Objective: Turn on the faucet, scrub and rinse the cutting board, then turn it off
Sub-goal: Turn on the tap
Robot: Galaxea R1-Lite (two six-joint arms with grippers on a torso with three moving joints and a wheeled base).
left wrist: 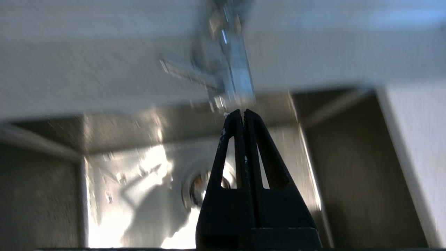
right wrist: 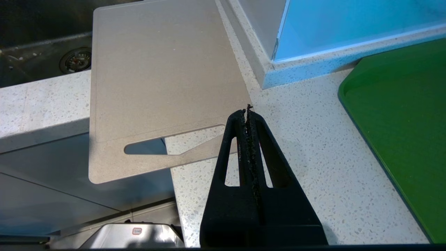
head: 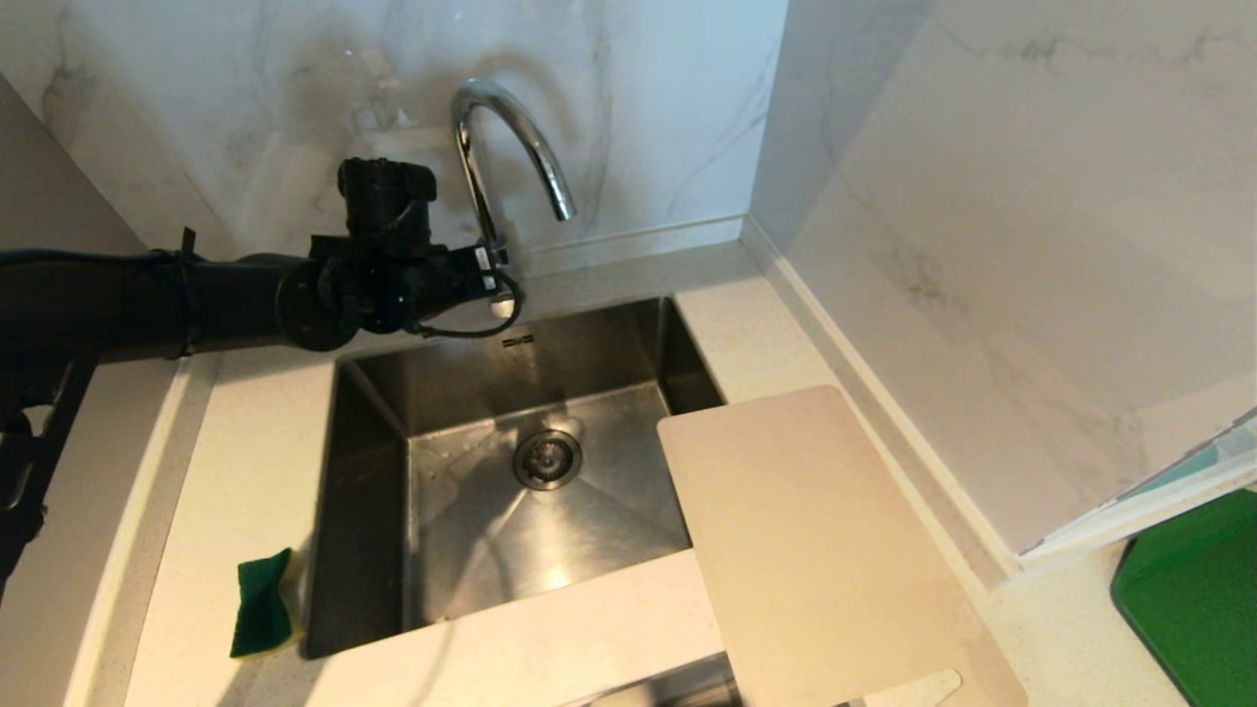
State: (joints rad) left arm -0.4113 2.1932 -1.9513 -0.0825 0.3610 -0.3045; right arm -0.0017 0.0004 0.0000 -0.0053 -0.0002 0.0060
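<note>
L hand is reaching in w/ fingers pressed together, gripping nothing, tips just beside the base of the faucet at the sink's back edge, near its side lever. R hand is hanging over the counter, also closed & empty, by the cutting board's handle end. Cutting board is lying flat at the sink's right edge, one corner overhanging the basin, handle slot past the counter's front edge. Green sponge is sitting at the sink's front-left corner; green mat at far right.
</note>
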